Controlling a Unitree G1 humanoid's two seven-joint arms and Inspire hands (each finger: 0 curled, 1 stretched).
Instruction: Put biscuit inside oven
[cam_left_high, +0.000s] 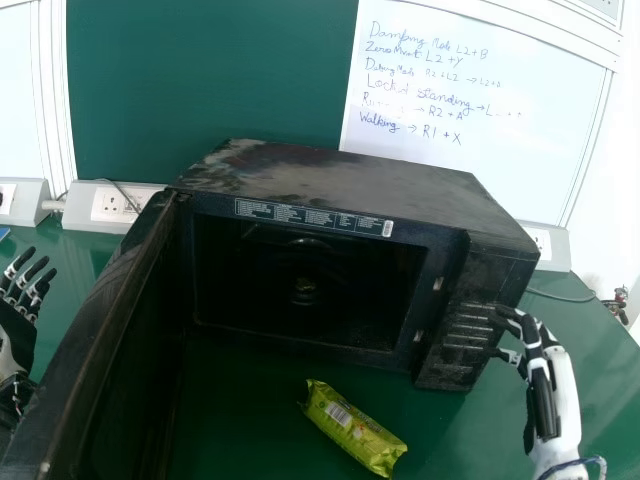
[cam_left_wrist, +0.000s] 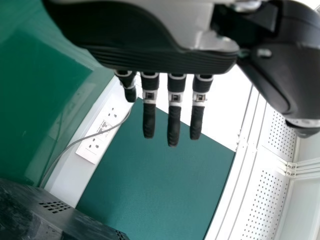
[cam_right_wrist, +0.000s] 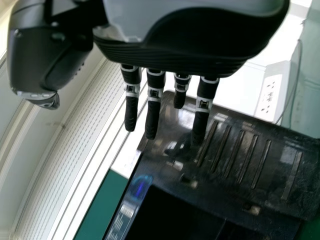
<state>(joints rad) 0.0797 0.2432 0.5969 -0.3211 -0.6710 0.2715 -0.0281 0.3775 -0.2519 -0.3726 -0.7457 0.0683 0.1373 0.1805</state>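
The biscuit packet (cam_left_high: 352, 428), a crinkled yellow-green wrapper shaped like a plump tube, lies slantwise on the smooth green table (cam_left_high: 600, 375), outside the oven and in front of its open cavity. The dark, flat oven door (cam_left_high: 95, 350) stands swung wide open, between the packet and the left hand (cam_left_high: 18, 325). That hand's fingers are extended and slightly spread, with nothing in them. The right hand (cam_left_high: 545, 385) has its black fingers nearly straight, holding nothing, at the ribbed control panel (cam_left_high: 470, 330); whether they touch it I cannot tell. The packet lies to the left of these fingers, nearer the robot and apart from them. Behind it sits the boxy black oven (cam_left_high: 350, 185), its top smudged and dusty. Beyond are a white plastic socket strip (cam_left_high: 112, 205), a matte green board (cam_left_high: 210, 70) and a glossy whiteboard (cam_left_high: 480, 175) with handwriting.
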